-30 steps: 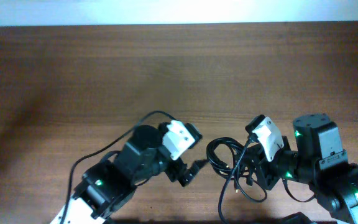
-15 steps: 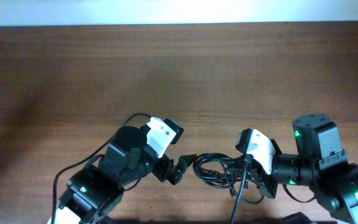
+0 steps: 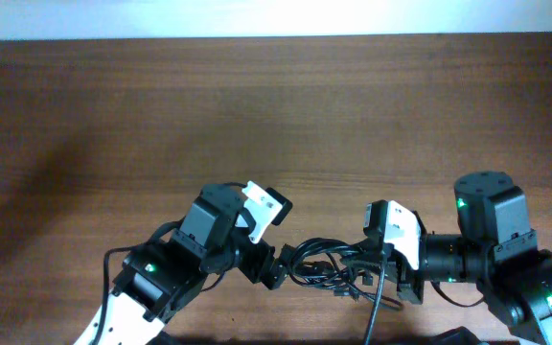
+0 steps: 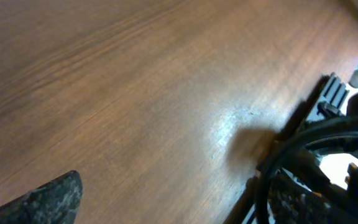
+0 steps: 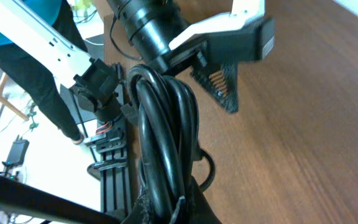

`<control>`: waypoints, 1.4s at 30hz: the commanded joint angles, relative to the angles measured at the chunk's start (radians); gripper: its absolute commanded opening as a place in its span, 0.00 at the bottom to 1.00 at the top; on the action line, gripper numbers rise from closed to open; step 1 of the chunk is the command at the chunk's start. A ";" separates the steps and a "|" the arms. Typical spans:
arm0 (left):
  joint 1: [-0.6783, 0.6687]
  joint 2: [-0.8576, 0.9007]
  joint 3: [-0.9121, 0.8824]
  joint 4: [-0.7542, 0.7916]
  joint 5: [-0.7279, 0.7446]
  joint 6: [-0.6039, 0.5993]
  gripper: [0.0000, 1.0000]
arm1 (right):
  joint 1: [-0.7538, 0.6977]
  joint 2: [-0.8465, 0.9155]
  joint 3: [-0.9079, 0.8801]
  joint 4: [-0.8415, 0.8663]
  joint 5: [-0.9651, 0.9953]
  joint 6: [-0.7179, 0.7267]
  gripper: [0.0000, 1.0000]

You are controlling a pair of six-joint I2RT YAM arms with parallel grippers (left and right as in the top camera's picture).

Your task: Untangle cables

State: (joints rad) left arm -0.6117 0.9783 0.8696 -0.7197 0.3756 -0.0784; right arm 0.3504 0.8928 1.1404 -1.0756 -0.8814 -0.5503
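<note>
Left fingers [image 3: 276, 269] now nearer the cables [image 3: 326, 267], arm well above the table.

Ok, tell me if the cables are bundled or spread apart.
Bundled: the cables form one overlapping clump overhead; the right wrist view shows strands packed together.

Evenly lit but kinda dim from overhead, blown out to pure white along the top edge, with a soft dark shadow patch on the left of the table [image 3: 46, 177]. Super smeary through the left wrist, with a pale sheen on the wood and clipped whites at the right edge. Sharper through the right wrist, with glossy highlights on the cables [image 5: 166, 118] and mushy background top left.
</note>
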 commanded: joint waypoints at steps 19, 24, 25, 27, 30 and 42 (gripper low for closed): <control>0.000 0.128 0.011 -0.119 -0.436 -0.686 0.22 | 0.002 -0.005 0.008 0.107 0.293 0.377 0.04; 0.000 0.128 0.011 -0.120 -0.423 -1.221 0.37 | 0.002 -0.005 0.008 0.092 0.293 0.377 0.04; 0.000 0.128 0.011 -0.121 -0.409 -1.276 0.38 | 0.002 -0.005 0.008 0.089 0.293 0.377 0.04; 0.000 0.128 0.011 -0.120 -0.391 -1.341 0.25 | 0.002 -0.005 0.008 0.085 0.314 0.383 0.04; 0.000 0.127 0.011 -0.119 -0.362 -1.476 0.86 | 0.002 -0.005 0.008 0.085 0.318 0.392 0.04; 0.000 0.127 0.011 -0.175 -0.311 -1.520 0.97 | 0.002 -0.005 0.008 0.085 0.318 0.402 0.04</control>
State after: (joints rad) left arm -0.6147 1.1027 0.8742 -0.8883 0.0566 -1.7073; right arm 0.3511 0.8967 1.1400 -0.9947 -0.5602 -0.1562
